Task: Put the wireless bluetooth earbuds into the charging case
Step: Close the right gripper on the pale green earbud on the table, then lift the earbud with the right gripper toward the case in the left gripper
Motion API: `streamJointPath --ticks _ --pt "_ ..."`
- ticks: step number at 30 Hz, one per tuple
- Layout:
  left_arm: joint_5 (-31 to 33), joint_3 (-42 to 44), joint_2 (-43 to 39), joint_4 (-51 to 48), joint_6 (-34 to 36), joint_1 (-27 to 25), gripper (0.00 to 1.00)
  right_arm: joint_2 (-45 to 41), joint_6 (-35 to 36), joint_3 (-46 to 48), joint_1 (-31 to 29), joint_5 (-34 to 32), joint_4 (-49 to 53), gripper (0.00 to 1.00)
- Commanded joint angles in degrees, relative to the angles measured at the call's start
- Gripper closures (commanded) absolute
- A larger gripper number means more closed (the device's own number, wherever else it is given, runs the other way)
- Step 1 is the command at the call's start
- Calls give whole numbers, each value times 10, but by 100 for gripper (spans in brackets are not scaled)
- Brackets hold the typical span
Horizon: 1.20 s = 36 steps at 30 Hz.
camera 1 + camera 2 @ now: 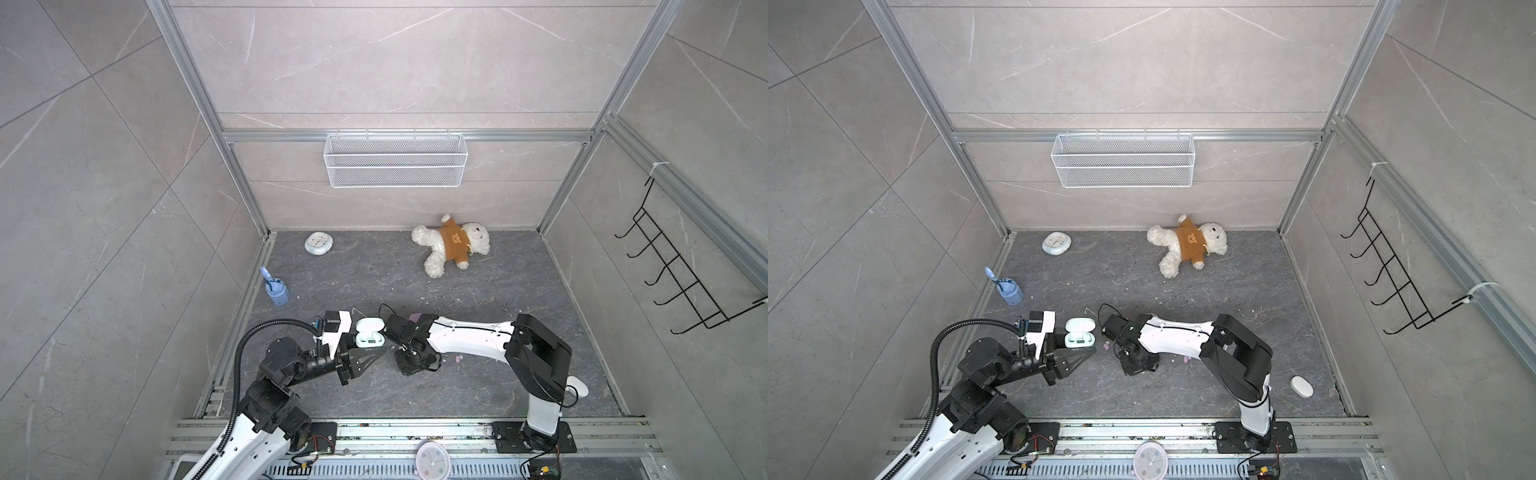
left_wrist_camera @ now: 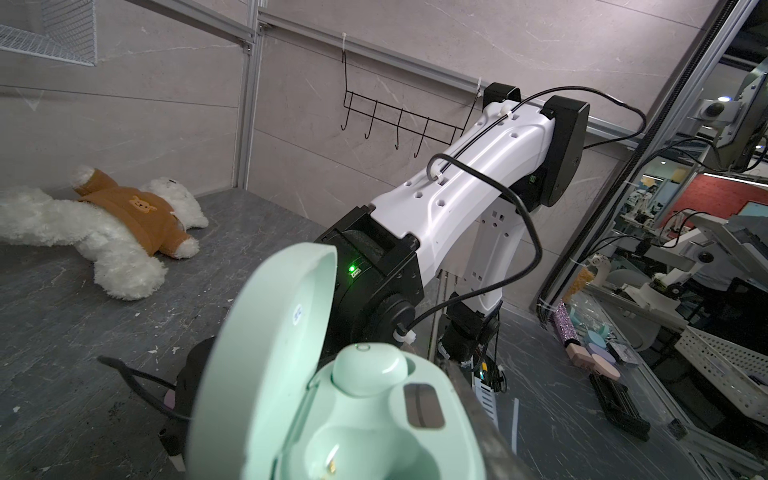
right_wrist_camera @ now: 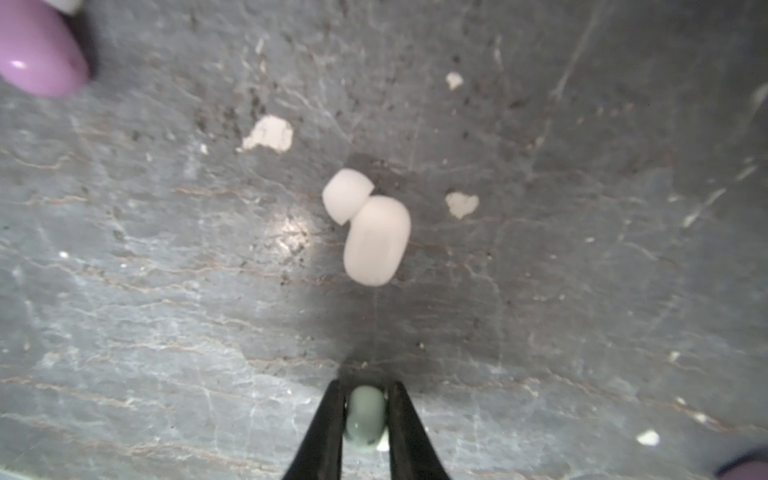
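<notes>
Right wrist view is showing the right gripper (image 3: 365,390) pointing down at the gray counter (image 3: 166,291). Its two black fingers (image 3: 324,432) are standing almost together and are pinching a pale mint earbud (image 3: 365,419) between them. This earbud is sitting right at the tips; whether it is touching the counter I cannot tell. Just ahead of the tips a white earbud (image 3: 376,241) is lying on the counter, apart from the gripper, with its soft round tip pointing away from it. Farther ahead and off to one side a pink earbud (image 3: 39,54) is lying, well apart from the fingers. Small white flakes (image 3: 268,133) are lying around on the counter.

In both top views the left gripper (image 1: 376,351) (image 1: 1086,352) is reaching toward the right gripper and is holding the mint charging case (image 1: 369,332) (image 1: 1079,332) at its tips, closed on the base of the case. The case is sitting between the two arms, near the wrist of the right one.

Left wrist view is showing this case directly in front of the left gripper, with the lid (image 2: 266,332) standing open. A dark finger (image 2: 494,424) is pressing along one side of the base. One mint earbud (image 2: 368,370) is sitting in the socket farther from the gripper, and the nearer socket (image 2: 361,453) is standing empty.
</notes>
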<state>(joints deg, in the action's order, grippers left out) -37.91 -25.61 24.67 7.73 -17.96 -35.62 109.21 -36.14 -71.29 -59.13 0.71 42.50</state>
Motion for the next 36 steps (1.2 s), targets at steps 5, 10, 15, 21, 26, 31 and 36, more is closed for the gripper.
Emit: streamJointPath --ticks 5,10,15,21,26,31,36 --pt "4 -8 -6 12 5 1 81 30 2 -5 -7 -13 19 80" --pt "4 -8 -4 11 5 0 81 10 -4 3 -7 -23 15 83" --pt "4 -7 6 24 5 0 81 -34 -12 5 -5 -47 31 83" --pt "-1 1 42 91 -10 0 81 -116 -33 22 6 -60 55 84" --pt "-11 -4 101 161 -8 1 81 -212 -52 23 22 -56 80 84" --pt "-27 -27 184 246 0 0 81 -310 -67 -16 33 -46 97 84" --pt "-49 -58 279 335 5 0 81 -382 -70 -64 40 -33 96 84"
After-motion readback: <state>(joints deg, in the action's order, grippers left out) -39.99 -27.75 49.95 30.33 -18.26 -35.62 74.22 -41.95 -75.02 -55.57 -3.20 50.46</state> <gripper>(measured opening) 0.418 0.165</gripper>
